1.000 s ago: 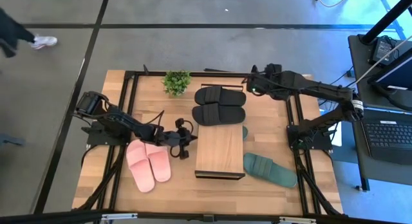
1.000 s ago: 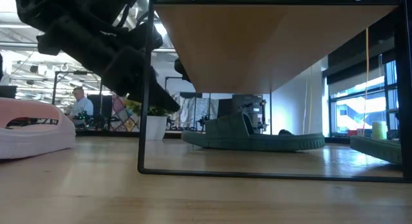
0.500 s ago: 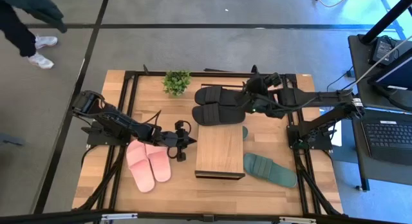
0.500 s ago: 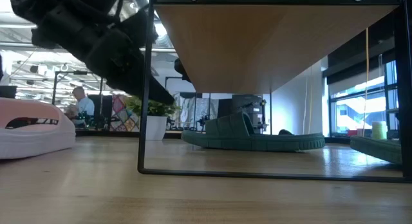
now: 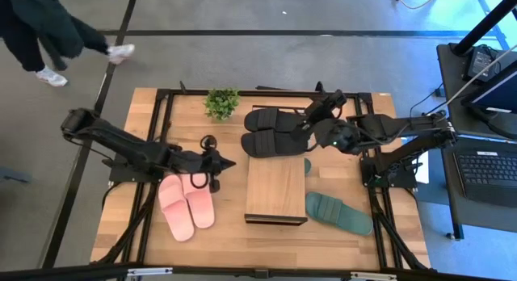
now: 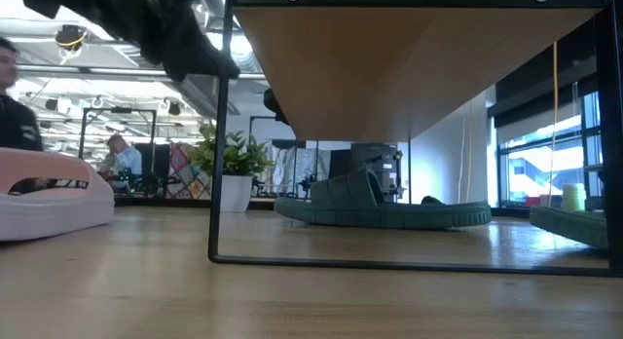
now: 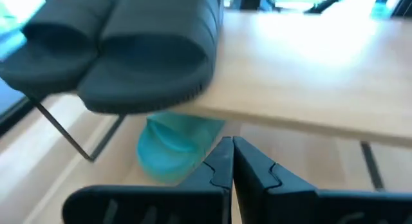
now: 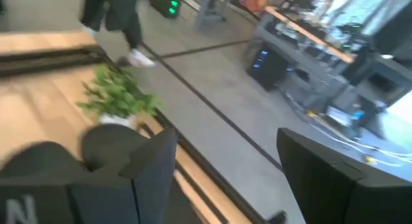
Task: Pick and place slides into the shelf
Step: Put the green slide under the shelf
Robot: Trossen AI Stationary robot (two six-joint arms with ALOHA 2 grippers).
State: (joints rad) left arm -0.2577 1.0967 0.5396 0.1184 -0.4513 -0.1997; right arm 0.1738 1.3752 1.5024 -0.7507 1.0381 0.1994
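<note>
1. Slides: black pair (image 5: 275, 132) lay side by side on top of the shelf (image 5: 275, 189), at its back end; pink pair (image 5: 186, 205) sat left of it, one green slide (image 5: 339, 212) right.
2. My right gripper (image 5: 309, 119) hung over the black pair's right end, fingers (image 8: 129, 179) spread apart, nothing held.
3. My left gripper (image 5: 229, 163) hovered above the pink pair, fingers (image 7: 222, 163) pressed together.

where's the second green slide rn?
In the high view, one green slide lies right of the shelf; the other is mostly hidden under the shelf, with only its tip poking out at the right edge.
</note>
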